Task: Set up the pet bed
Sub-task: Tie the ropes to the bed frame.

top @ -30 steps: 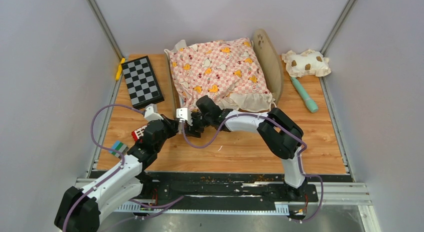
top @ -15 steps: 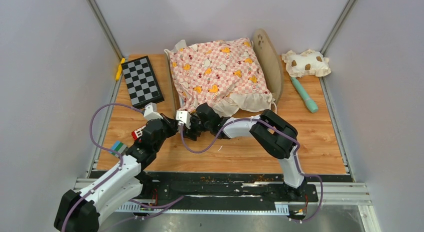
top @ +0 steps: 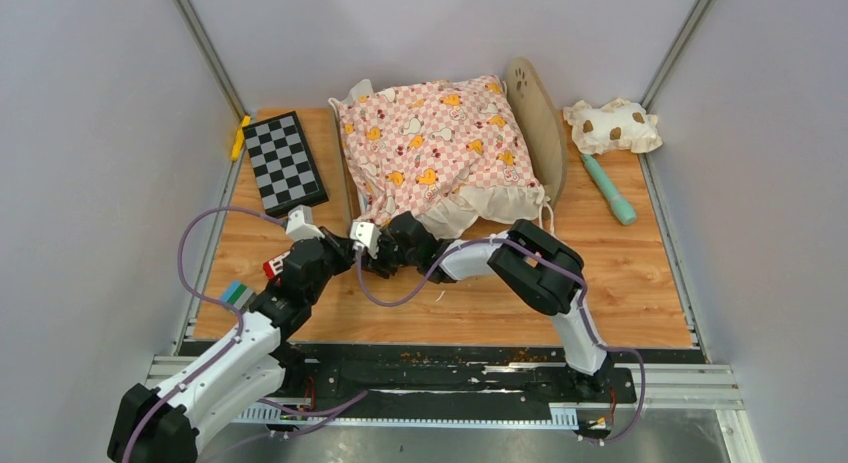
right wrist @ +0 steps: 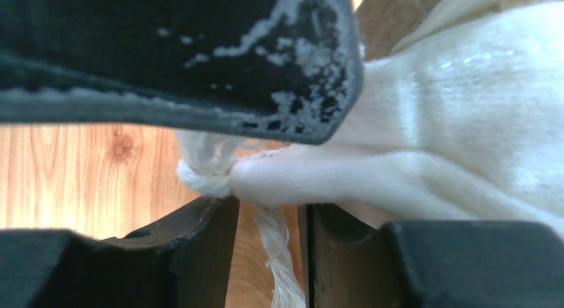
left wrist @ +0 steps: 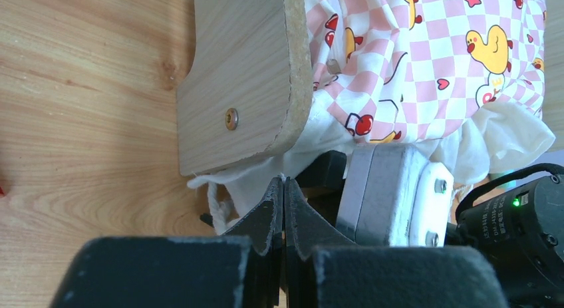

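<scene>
Top external view: the pet bed (top: 541, 133) stands at the far middle of the bench (top: 480, 308), its rounded headboard with the paw cutout on the right and its low wooden foot panel (top: 346, 178) on the left. A pink checkered cushion (top: 435, 143) covers the bed from end to end, and its cream ruffle (top: 480, 205) spills over the bed's near side. Left of the foot panel lies a chessboard (top: 285, 163), with a small yellow thing (top: 240, 136) just beyond it at the bench edge. Right of the headboard sits a cream brown-spotted pillow (top: 612, 126), and a teal stick (top: 610, 190) lies near the headboard's near end.

Both arms reach to the bed's near left corner and meet just below the foot panel. In the left wrist view the left hand (left wrist: 284, 183) has its fingers pressed flat together, tips at the edge of the white ruffle under the foot panel. Whether any cloth is nipped between them cannot be told. In the right wrist view the right hand (right wrist: 269, 211) is partly open. A narrow gap shows between its fingers, and a knotted white cord (right wrist: 273, 261) hangs down through that gap from a bunched fold of ruffle lying across the fingertips. The fingers are not seen clamping the cord.
</scene>
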`<action>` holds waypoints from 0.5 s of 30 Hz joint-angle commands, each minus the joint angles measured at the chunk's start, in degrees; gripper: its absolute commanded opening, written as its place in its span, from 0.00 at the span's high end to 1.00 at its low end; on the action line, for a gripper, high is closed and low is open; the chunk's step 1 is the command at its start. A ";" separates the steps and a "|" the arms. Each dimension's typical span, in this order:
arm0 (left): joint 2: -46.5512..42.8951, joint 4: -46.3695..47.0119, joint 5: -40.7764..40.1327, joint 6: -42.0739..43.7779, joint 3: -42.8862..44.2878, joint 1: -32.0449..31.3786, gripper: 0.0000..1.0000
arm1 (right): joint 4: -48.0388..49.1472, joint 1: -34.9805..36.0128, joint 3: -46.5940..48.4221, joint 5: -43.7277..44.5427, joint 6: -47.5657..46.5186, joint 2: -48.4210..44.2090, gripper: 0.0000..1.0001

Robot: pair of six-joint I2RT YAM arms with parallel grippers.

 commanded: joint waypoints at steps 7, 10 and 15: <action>-2.38 -1.64 -3.48 1.53 3.13 -0.03 1.00 | 5.67 0.36 -4.66 5.22 6.45 -2.14 1.00; -3.09 -3.17 -6.29 3.50 4.93 -0.03 1.00 | 8.11 0.39 -8.60 7.59 10.56 -4.22 1.00; -2.56 -5.61 -9.35 7.68 9.37 0.03 1.00 | 9.80 0.39 -12.17 10.07 16.77 -5.34 1.00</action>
